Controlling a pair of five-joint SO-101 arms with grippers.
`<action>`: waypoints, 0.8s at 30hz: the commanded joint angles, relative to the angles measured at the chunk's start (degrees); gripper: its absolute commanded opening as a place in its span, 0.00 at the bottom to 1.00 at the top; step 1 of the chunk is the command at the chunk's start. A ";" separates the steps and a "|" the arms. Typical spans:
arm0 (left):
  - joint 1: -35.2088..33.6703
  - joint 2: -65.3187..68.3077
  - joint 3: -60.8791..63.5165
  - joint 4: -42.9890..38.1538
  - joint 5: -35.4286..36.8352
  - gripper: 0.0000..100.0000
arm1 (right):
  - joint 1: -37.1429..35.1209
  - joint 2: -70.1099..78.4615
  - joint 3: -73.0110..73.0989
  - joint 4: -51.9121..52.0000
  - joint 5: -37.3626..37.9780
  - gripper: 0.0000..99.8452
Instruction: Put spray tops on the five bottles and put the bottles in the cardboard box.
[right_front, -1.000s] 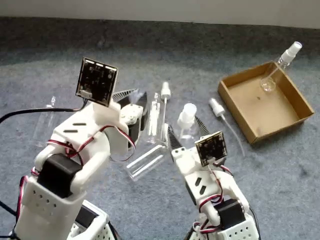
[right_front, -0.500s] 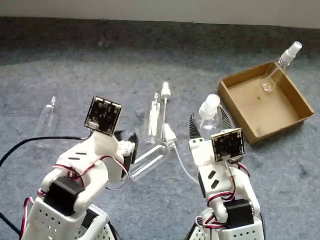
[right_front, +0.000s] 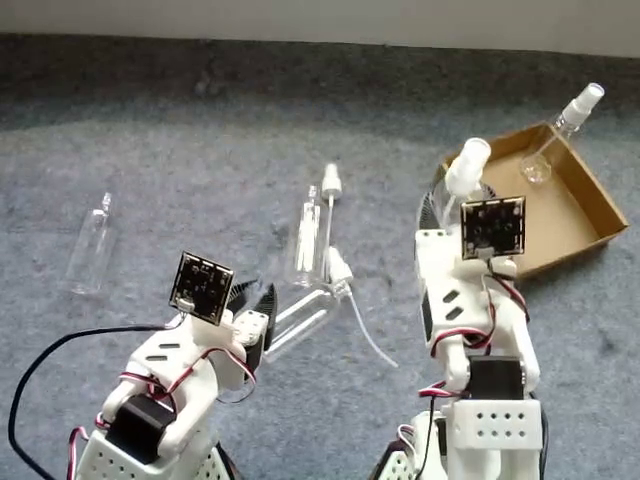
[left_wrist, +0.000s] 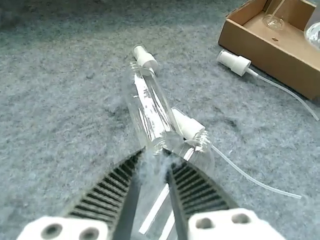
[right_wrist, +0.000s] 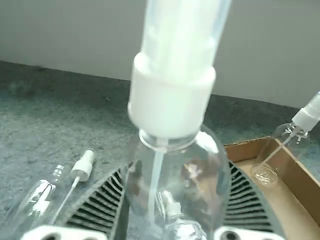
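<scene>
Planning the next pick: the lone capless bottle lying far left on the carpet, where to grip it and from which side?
Grip the lone bottle at mid-body, coming down from above with the jaws closing across its width. It lies flat on the carpet, neck pointing away from the arms, so its long straight sides offer parallel faces. The narrow neck would likely give less hold.

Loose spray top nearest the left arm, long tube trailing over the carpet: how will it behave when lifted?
The spray top is small plastic, so probably very light. Its dip tube is thin and curves across the carpet, so it will likely flop and trail. The rounded head may twist if pinched off-centre.
</scene>
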 joint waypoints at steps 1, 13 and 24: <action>-0.31 1.10 0.04 -1.14 -0.79 0.01 | 3.56 5.05 -4.88 -4.88 0.44 0.18; -0.22 1.10 2.42 -1.58 -0.79 0.01 | 9.10 25.89 -4.97 -27.91 0.26 0.18; -0.22 1.10 2.68 -1.58 -0.79 0.01 | 13.14 47.78 -18.68 -36.35 -6.68 0.18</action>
